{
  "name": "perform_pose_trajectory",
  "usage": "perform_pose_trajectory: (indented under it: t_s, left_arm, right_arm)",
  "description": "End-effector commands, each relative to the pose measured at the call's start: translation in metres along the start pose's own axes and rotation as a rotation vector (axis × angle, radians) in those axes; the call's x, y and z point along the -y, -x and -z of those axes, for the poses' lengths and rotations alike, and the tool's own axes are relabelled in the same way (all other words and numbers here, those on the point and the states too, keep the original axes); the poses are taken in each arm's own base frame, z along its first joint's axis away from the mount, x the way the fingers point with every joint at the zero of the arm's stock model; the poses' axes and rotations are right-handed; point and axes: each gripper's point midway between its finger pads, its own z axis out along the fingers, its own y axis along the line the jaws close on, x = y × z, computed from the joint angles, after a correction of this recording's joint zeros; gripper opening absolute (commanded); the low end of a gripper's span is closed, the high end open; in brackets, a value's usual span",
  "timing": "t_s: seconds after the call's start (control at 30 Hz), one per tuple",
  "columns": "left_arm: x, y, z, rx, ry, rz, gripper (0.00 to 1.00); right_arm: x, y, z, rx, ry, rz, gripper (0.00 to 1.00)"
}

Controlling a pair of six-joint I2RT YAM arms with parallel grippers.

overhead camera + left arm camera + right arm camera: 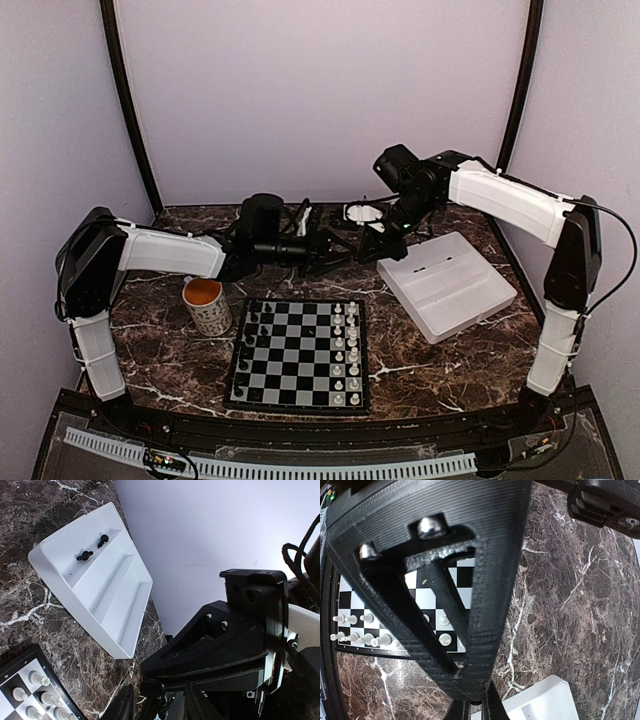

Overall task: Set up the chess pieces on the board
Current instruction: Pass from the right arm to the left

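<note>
The board (300, 352) lies in the middle of the table, black chess pieces (250, 335) down its left side and white ones down its right. Behind it my two grippers meet tip to tip. My right gripper (370, 248) is shut on a small black chess piece (150, 687). My left gripper (338, 250) is open, its fingers (122, 705) on either side of that piece. In the right wrist view the right gripper (480, 706) shows at the bottom edge, with a left finger (492, 580) looming over the board (427, 597). Two more black pieces (85, 556) lie in the white tray (60, 575).
The white tray (450, 285) sits right of the board, and its corner shows in the right wrist view (545, 700). A mug with orange contents (207, 303) stands left of the board. A white ring-shaped part sits on my right wrist. The tabletop is dark marble.
</note>
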Motion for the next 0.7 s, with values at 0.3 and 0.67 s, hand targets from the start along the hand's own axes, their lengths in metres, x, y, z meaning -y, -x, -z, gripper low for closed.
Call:
perform_pose_trajectory:
  t_s: [0.3,0.67]
  left_arm:
    - [0.0175,0.0034,-0.0043,-0.007,-0.062,-0.02,0.35]
    - [0.0175,0.0036,-0.0074,-0.016,-0.075,-0.01,0.27]
  right_arm:
    - [0.0003,0.0205,0.0164,0.052,-0.039,0.029,0.05]
    - [0.001,0.0241,0.0173,0.065,-0.039,0.022,0.05]
